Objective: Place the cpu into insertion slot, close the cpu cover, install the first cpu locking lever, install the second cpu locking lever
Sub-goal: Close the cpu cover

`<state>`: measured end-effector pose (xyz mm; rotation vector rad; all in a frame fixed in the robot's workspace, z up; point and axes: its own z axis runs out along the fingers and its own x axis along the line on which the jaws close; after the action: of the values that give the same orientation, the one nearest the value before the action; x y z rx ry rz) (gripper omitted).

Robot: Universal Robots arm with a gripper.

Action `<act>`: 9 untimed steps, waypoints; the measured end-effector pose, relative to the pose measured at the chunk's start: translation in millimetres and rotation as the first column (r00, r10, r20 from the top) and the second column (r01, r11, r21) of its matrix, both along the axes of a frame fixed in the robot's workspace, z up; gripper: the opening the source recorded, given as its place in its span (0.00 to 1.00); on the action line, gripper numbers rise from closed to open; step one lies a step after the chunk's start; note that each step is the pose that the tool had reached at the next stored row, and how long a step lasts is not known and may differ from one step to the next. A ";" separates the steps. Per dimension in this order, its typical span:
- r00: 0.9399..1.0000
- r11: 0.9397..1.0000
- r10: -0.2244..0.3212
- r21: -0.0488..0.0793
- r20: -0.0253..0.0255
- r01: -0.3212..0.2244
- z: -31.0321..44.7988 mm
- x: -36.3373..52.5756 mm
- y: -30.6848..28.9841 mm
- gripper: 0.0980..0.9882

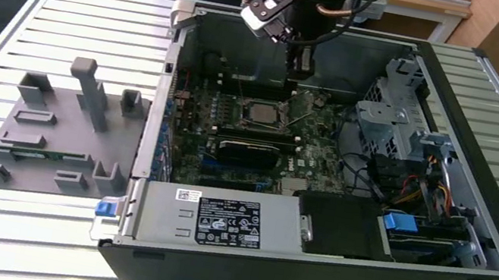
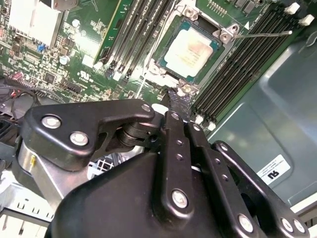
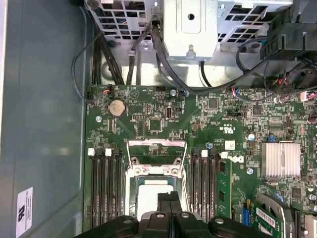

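The cpu [image 2: 190, 47] sits in the slot [image 1: 245, 112], and the cover [image 2: 223, 34] looks to be still open. A thin lever [image 2: 262, 33] juts free, so I judge both locking steps undone. In the exterior view the gripper [image 3: 169, 197], jaws shut and empty, hovers at the slot's 1 o'clock.
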<state>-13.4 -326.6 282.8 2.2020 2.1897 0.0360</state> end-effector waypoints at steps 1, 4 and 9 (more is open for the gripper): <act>1.000 1.000 0.000 0.000 0.000 0.000 0.0 0.6 0.0 0.03; 1.000 1.000 0.000 0.000 0.000 0.000 0.0 2.0 0.0 0.03; 1.000 1.000 0.000 0.000 0.000 0.000 0.0 4.0 0.0 0.03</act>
<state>-9.4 -326.7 282.8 2.2020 2.1897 0.0360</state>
